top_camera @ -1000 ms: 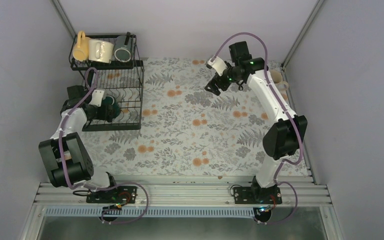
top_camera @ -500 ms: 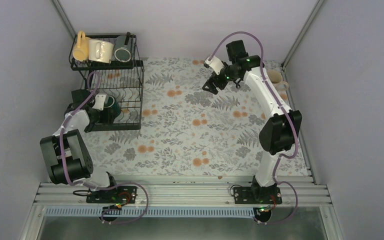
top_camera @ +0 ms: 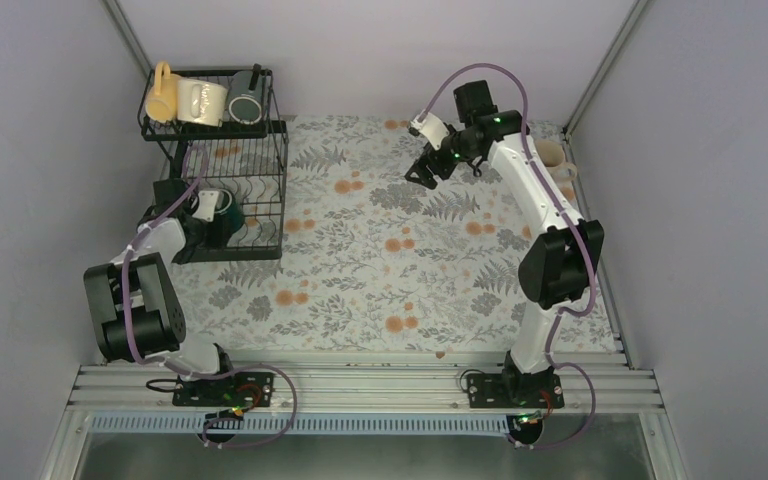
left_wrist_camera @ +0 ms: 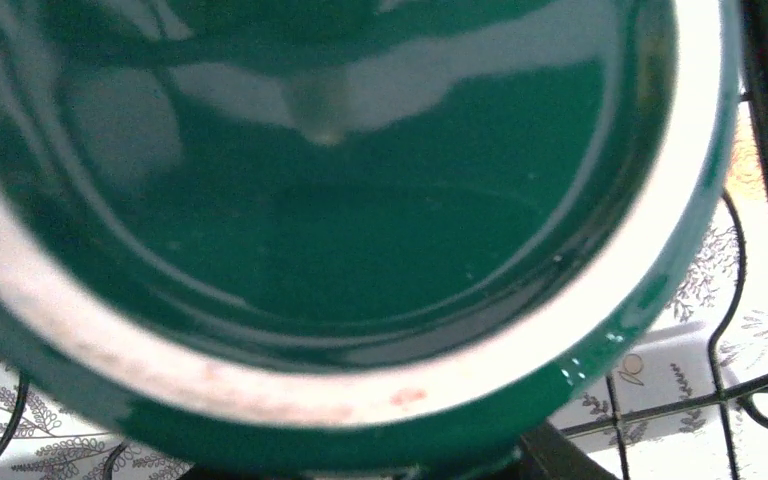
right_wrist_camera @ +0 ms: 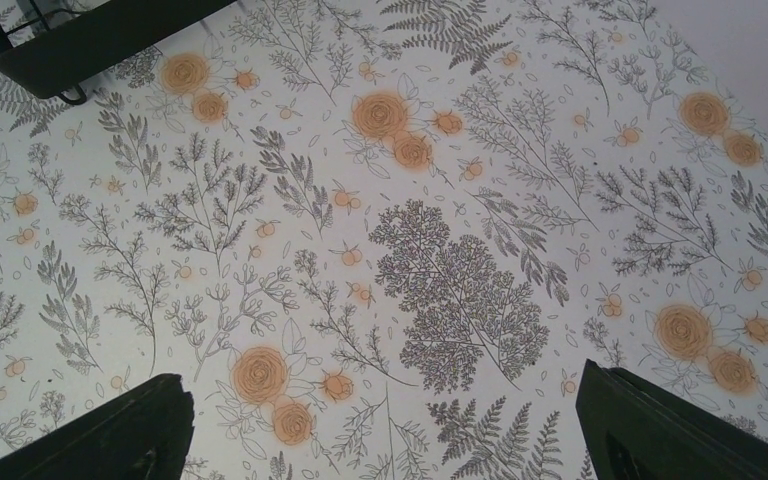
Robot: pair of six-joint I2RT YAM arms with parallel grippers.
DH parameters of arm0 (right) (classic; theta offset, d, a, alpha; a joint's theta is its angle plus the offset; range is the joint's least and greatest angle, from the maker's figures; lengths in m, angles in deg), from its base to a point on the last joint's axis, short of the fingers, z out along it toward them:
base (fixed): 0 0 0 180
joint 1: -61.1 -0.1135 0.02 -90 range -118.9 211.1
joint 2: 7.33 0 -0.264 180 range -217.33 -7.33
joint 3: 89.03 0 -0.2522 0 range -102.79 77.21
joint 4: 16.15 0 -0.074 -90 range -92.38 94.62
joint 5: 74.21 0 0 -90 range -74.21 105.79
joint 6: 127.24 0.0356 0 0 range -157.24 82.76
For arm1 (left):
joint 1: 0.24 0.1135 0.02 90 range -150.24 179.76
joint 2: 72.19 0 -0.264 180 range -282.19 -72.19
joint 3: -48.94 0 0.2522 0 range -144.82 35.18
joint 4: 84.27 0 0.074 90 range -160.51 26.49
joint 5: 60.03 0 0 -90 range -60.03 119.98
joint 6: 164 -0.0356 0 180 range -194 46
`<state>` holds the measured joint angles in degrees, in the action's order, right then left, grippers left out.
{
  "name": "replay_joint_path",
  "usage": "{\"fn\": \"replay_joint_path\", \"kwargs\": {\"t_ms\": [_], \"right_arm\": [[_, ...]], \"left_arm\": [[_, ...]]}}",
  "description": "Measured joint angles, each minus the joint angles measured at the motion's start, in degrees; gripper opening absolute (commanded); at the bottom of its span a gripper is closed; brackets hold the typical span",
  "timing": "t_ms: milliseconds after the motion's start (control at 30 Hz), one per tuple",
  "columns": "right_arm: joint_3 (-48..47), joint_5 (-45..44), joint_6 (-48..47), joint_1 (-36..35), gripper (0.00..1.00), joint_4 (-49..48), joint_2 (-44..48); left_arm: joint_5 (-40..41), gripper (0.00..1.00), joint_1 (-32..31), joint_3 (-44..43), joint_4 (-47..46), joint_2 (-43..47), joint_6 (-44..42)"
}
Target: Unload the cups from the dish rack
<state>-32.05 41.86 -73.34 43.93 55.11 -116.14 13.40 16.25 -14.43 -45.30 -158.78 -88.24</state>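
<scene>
The black wire dish rack [top_camera: 284, 180] stands at the far left. Its upper shelf holds a yellow mug [top_camera: 161, 92], a cream lettered mug [top_camera: 202, 100] and a dark grey mug [top_camera: 245, 104]. A dark green mug [top_camera: 225, 206] lies on its side in the lower tray. My left gripper [top_camera: 209, 212] is at its mouth and closing on it. In the left wrist view the green mug [left_wrist_camera: 340, 200] fills the frame and hides the fingers. My right gripper [top_camera: 422, 173] is open and empty above the mat [right_wrist_camera: 380, 400].
A beige mug [top_camera: 551, 153] stands at the far right behind the right arm. The table has a floral mat [top_camera: 390, 260]. A rack corner [right_wrist_camera: 90, 40] shows at the top left of the right wrist view. Grey walls close in the left and right sides.
My left gripper has moved a little down inside the rack. My right gripper has shifted slightly left and back.
</scene>
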Motion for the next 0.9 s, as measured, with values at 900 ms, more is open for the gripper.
{"fn": "replay_joint_path", "kwargs": {"t_ms": [900], "right_arm": [[-1.2,1.4,-0.1,0.1,0.99,0.2,-1.2]], "left_arm": [[12.8,0.18,-1.9,0.6,-6.1,0.2,1.4]]}}
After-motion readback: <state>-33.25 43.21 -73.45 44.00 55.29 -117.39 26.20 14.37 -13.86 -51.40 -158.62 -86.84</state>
